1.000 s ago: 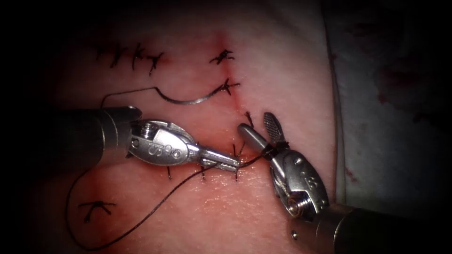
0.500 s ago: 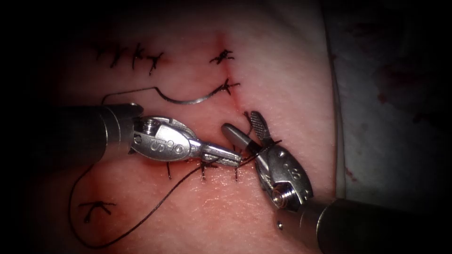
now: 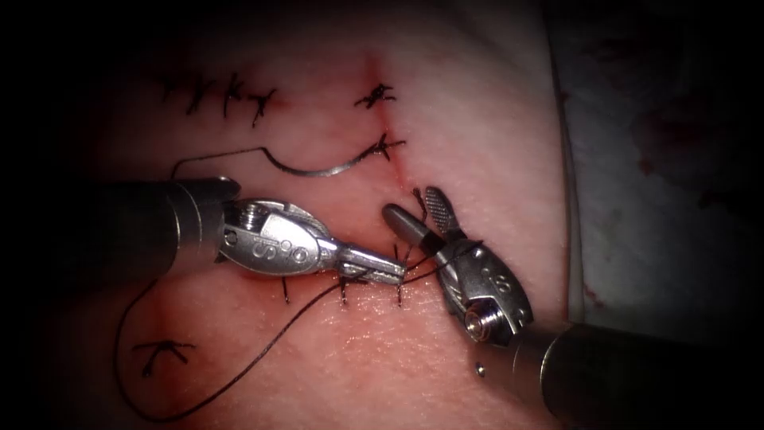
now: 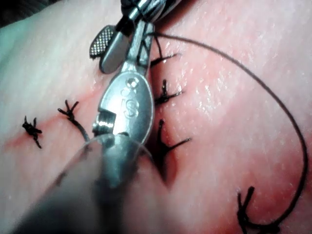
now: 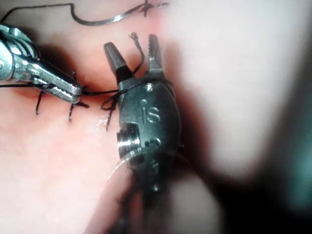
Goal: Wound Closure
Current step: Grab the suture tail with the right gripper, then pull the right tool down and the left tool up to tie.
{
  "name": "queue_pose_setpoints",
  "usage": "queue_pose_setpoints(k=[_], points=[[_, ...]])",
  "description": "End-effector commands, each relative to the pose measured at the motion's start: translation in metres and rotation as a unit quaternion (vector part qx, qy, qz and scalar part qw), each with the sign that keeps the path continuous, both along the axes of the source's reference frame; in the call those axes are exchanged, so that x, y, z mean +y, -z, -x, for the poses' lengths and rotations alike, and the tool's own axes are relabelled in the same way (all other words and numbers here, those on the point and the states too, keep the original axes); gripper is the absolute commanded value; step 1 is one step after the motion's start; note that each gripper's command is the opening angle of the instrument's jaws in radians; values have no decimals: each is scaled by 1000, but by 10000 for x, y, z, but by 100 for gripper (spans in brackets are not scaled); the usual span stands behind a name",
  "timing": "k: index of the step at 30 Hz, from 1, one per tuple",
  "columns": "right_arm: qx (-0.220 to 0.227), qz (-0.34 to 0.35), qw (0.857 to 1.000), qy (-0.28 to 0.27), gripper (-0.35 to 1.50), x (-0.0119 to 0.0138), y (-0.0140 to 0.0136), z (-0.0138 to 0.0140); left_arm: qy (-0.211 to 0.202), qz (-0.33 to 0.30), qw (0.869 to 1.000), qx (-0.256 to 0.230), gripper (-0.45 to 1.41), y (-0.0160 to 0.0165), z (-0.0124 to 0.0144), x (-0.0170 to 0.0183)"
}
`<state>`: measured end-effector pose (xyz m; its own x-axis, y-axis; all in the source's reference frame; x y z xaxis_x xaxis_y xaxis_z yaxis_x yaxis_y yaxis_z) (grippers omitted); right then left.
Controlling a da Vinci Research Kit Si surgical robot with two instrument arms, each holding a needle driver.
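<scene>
Silver tools (image 3: 278,248), dark shafts (image 3: 119,231)

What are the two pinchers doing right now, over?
Left tool shut on thread. Right tool open, thread looped round it. Needle lies free on tissue, left of cut.

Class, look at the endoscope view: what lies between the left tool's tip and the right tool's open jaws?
A short stretch of thread runs from the left tool, shut on it, to the right tool, over stitched tissue.

2 tools (image 3: 414,219), 1 needle (image 3: 318,169), 1 thread (image 3: 239,374)
</scene>
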<state>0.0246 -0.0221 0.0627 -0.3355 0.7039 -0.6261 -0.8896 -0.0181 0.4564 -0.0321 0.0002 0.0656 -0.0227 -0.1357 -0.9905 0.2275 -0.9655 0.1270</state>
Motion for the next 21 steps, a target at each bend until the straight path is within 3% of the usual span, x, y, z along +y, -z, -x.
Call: queue_pose_setpoints(k=[1,14,17,18,21], points=[[-1,-2,1000,3,-35,1,-5,-12,0,1,1000,0,-45,-6,5,3],[-15,2,1000,22,-35,-9,7,-15,9,-6,1000,7,-45,-10,-4,22],[-16,18,999,24,-35,-18,14,-14,23,-15,999,21,-45,-19,-15,45],[-13,29,999,27,-35,-26,21,-13,38,-28,998,38,-45,-34,-23,67],[-11,36,999,28,-35,-31,25,-14,43,-35,998,43,-45,-44,-27,79]])
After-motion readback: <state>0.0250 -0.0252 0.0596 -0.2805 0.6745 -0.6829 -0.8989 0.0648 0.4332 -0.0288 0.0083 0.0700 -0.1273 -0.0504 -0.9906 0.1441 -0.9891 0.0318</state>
